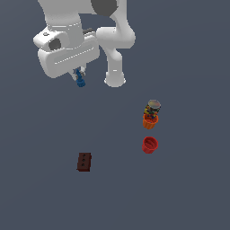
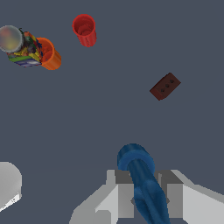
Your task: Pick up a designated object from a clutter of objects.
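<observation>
My jaws (image 2: 142, 197) are pinched on the blue piece (image 2: 142, 181), one finger (image 2: 124, 197) each side of it; in the exterior view it hangs at my fingertips (image 1: 80, 81), up off the desk (image 1: 40, 134). The rest of the clutter sits on the desk: brick (image 1: 84, 161) lies alone, well apart from the cups, red cup (image 1: 150, 145) stands near the orange cup (image 1: 150, 121), with the grey-lidded can (image 1: 152, 108) touching the orange cup. Wrist view shows the same: can (image 2: 19, 43) lying against the orange cup (image 2: 50, 54), red cup (image 2: 84, 29) near them, brick (image 2: 165, 86) off on its own.
</observation>
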You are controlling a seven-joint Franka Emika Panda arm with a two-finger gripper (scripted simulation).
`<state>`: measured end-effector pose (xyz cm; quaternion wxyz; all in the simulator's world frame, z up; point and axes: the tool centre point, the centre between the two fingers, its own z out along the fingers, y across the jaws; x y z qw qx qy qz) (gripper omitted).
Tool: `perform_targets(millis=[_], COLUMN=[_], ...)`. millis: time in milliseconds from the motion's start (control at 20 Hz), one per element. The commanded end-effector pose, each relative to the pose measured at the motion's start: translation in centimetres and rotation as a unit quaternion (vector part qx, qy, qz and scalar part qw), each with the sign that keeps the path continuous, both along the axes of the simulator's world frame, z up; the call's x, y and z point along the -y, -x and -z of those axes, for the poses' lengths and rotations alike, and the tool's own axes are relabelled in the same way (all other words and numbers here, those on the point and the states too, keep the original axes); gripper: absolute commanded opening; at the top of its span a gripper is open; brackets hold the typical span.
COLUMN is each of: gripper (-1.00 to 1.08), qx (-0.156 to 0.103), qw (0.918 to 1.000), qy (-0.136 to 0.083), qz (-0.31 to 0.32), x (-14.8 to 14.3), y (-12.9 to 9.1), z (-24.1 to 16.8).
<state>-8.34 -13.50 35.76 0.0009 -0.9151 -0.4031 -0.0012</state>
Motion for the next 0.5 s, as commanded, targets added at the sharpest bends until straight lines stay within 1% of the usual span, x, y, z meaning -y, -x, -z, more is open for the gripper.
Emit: perform_targets(millis=[0, 250, 450], gripper=[-1.00, -1.00, -1.00], qx=[-0.001, -0.001, -0.001], qw=[1.0000, 1.0000, 1.0000], qy=[0.000, 0.001, 0.001], qz=[0.000, 0.000, 0.000], x=[1.1, 2.5, 2.9], y=[0.4, 0.6, 0.6], z=[-1.4, -3.2, -3.7])
